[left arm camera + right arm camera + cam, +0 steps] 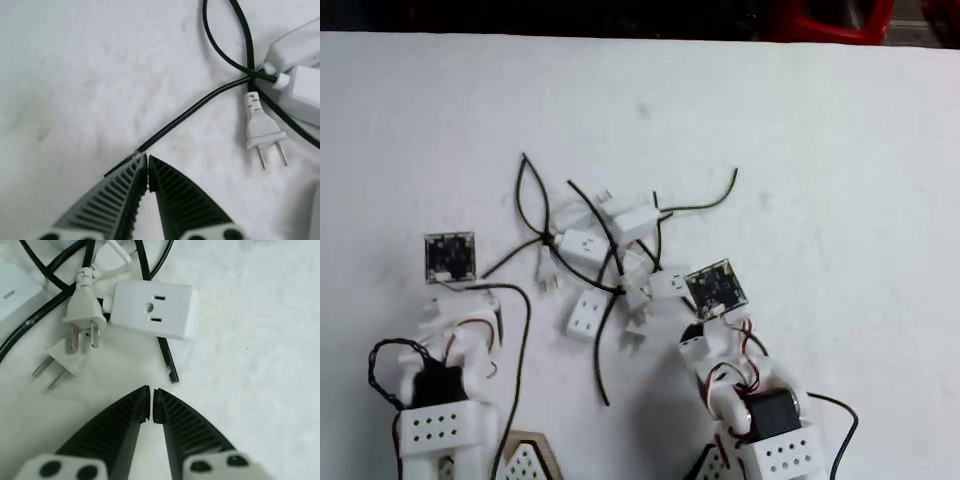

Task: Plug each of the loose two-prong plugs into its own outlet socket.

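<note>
Holding nothing: left gripper (pixel 148 172) closed beside black cord (pixel 190 112); right gripper (pixel 151 405) closed.

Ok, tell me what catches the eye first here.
A tangle of black cords, white plugs and socket blocks lies in the middle of the table. The right gripper, shut, points at a socket block with a loose plug beside it; the left gripper, shut, is beside a cord.

White table (pixel 840 150): black cords (pixel 607 245) tangled mid-table with white plugs (pixel 548 272) and outlet sockets (pixel 586 313). Left arm (pixel 442 385), right arm (pixel 755 405) along near edge (right one just beside the tangle).
</note>
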`<action>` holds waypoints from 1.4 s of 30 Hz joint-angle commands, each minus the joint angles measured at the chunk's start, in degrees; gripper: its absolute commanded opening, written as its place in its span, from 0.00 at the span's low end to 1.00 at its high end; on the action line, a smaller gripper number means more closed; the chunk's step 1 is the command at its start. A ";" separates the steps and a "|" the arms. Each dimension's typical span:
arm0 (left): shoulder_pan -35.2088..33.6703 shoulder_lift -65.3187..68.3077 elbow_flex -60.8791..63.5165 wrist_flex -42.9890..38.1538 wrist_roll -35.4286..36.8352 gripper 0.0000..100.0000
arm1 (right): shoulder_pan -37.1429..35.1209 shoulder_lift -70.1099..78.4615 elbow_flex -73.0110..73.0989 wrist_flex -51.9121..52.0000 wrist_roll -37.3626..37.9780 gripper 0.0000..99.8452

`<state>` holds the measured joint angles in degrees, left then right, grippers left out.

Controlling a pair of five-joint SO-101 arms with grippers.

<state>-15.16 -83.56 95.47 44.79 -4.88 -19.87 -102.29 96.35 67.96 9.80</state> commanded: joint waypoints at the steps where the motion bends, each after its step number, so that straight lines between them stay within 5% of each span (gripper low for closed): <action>1: -1.63 -0.57 -5.80 0.26 -3.25 0.02 | -0.66 -0.75 -0.18 0.31 -0.18 0.02; 9: -3.03 -0.57 -6.24 2.20 -8.35 0.02 | 9.98 -0.75 -9.41 -0.66 0.35 0.02; 13: -4.53 -0.57 -6.15 1.85 -8.53 0.02 | 9.54 -0.22 -15.03 -3.56 16.09 0.02; 18: -4.79 -0.57 -5.98 1.85 -8.70 0.03 | 3.47 3.91 -23.47 -3.30 15.30 0.04; 32: -4.44 -0.57 -3.52 -0.70 -12.48 0.03 | -14.02 64.66 -60.84 6.90 14.86 0.06; 42: -4.44 -0.57 -3.25 -0.97 -12.92 0.03 | -15.60 94.81 -80.26 12.35 10.37 0.15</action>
<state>-19.38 -83.56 92.84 45.05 -17.27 -34.46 -12.97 21.71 79.74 20.79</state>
